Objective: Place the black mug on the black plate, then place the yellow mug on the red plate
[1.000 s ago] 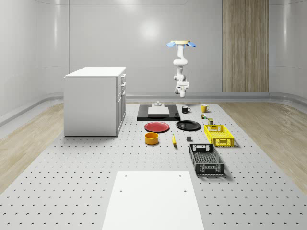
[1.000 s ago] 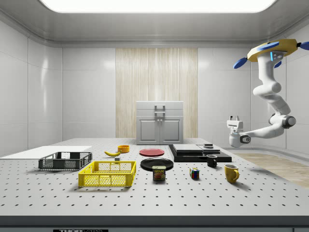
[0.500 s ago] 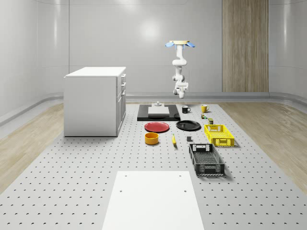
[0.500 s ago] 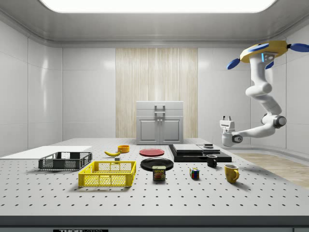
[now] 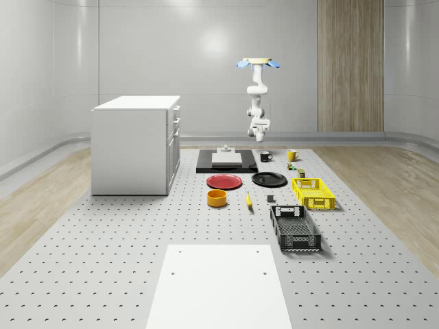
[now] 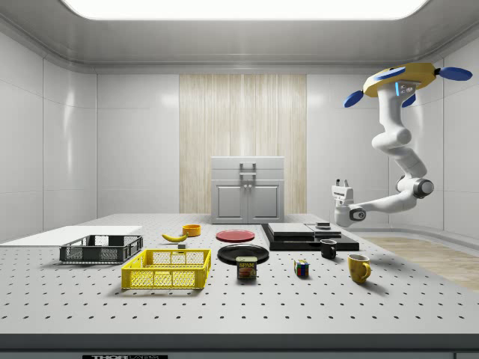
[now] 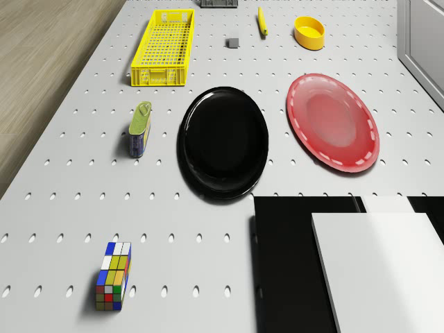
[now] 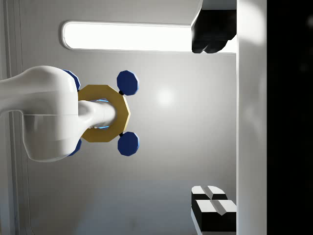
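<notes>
The drone (image 6: pixel 404 79) hovers beyond the table's far edge. Its gripper (image 6: pixel 340 183) points upward, fingers apart, holding nothing. The black mug (image 6: pixel 328 249) stands upright, handle toward three o'clock in the whole-scene view.

Overhead and side cameras, both on table (image 5: pixel 123 274)

Bright, even light falls from a long ceiling panel (image 6: pixel 239 7) at the top of the side view; shadows under objects are soft, a pale glare spot marks the back wall (image 5: pixel 214 44).
</notes>
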